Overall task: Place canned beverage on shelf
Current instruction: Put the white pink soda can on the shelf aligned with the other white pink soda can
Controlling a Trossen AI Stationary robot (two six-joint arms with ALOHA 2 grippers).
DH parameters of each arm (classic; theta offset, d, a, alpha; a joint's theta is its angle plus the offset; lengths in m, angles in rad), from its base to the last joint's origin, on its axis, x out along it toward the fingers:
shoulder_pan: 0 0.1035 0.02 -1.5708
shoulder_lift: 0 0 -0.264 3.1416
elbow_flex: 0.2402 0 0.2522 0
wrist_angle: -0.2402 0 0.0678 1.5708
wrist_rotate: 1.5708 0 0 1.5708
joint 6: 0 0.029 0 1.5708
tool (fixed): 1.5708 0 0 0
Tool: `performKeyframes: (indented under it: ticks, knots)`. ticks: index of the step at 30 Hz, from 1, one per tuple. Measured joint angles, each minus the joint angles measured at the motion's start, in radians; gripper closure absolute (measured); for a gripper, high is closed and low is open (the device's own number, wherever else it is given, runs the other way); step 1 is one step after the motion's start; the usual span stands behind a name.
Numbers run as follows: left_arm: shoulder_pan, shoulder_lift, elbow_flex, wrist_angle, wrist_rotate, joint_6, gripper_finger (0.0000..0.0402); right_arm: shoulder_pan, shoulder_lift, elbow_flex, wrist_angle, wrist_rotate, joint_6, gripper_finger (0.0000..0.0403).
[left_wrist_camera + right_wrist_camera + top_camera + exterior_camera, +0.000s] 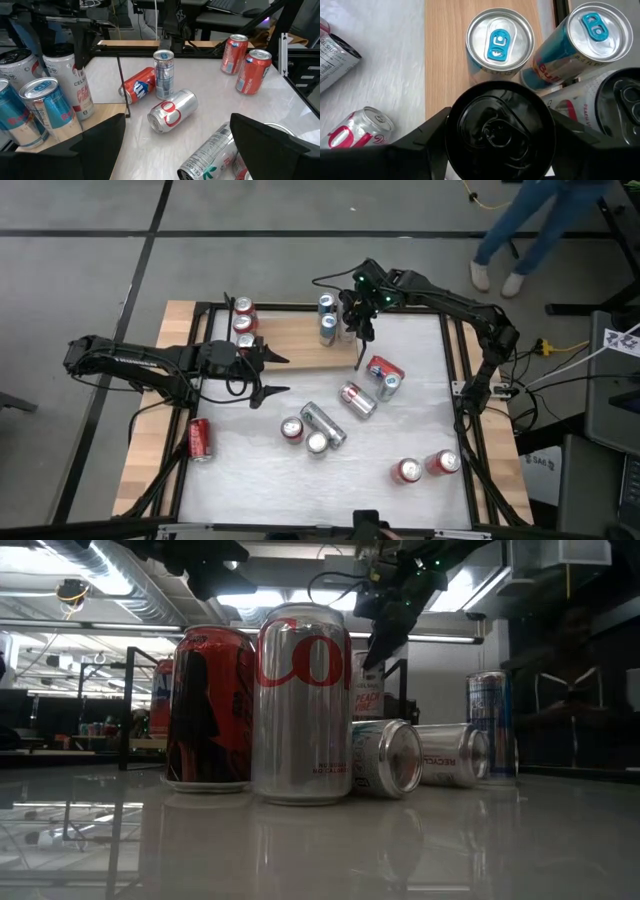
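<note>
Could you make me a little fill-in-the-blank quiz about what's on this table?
1. The right end effector grips a can with a ____ top.
2. The left end effector is ____ and holds nothing.
3. The blue cans on the shelf stand ____.
Missing words: black; open; upright.

Silver can (302, 705), upright, low view: large red letters "CO", rest of word cut off round side.
White can (79, 82) on shelf (102, 111), left wrist view: "CELS" running down side, then "PEA", "VIBE" in red. Same can (368, 690) in low view: "PEACH VIBE".
Tipped silver can (452, 754), low view: small lettering on side, not readable.
Tipped silver can (332, 56), right wrist view: printed panel, too small to read.
</note>
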Motion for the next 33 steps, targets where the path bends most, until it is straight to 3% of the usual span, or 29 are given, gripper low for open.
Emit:
performKeyframes:
  ticks: [12,26,33]
  knots:
    - [0.0,0.0,0.0,0.0,0.0,0.0,0.005,0.0,-0.001,0.003,0.004,0.001,0.003,0.0099]
    - [0.0,0.0,0.0,0.0,0.0,0.001,0.005,0.001,-0.003,0.003,0.0,0.002,0.002,0.0093]
    - [0.0,0.0,0.0,0.0,0.0,0.003,0.005,0.003,-0.005,0.108,-0.075,0.0,0.011,0.0093]
